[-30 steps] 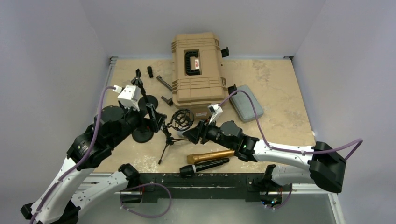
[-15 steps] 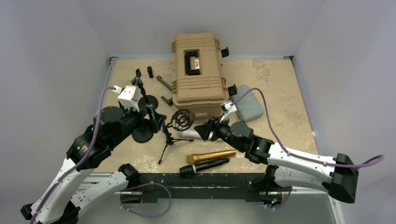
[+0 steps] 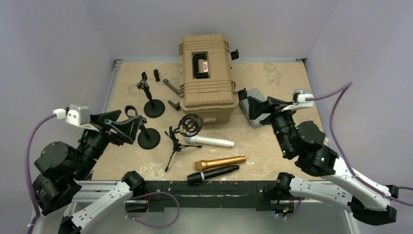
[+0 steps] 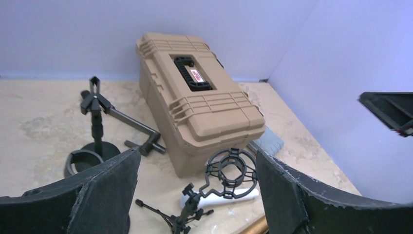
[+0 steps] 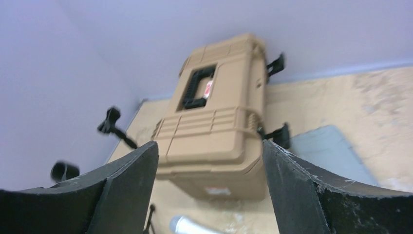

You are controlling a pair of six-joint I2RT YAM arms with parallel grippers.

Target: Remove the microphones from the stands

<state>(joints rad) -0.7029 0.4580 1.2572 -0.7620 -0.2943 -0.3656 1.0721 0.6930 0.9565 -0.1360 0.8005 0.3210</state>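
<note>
The white microphone (image 3: 209, 142) lies flat on the table, just right of the small black tripod stand (image 3: 174, 144). The stand's black shock mount (image 3: 189, 125) is empty. In the left wrist view the empty mount (image 4: 230, 171) stands in front of the white microphone (image 4: 219, 197). My left gripper (image 3: 129, 122) is open and empty, raised to the left of the stand; it frames the stand in its own view (image 4: 197, 195). My right gripper (image 3: 255, 108) is open and empty, raised at the right. In its view (image 5: 209, 195) the microphone's tip (image 5: 187, 226) shows at the bottom.
A tan hard case (image 3: 206, 73) stands at the back centre. A gold microphone (image 3: 220, 162) and a black one (image 3: 213, 174) lie near the front edge. Two round-base stands (image 3: 154, 107) (image 3: 148, 138) are at the left. A grey pouch (image 3: 263, 114) sits partly behind my right gripper.
The right gripper drew the white microphone out of the shock mount, let it go on the table and pulled back up to the right. The left gripper drew back left from the stand.
</note>
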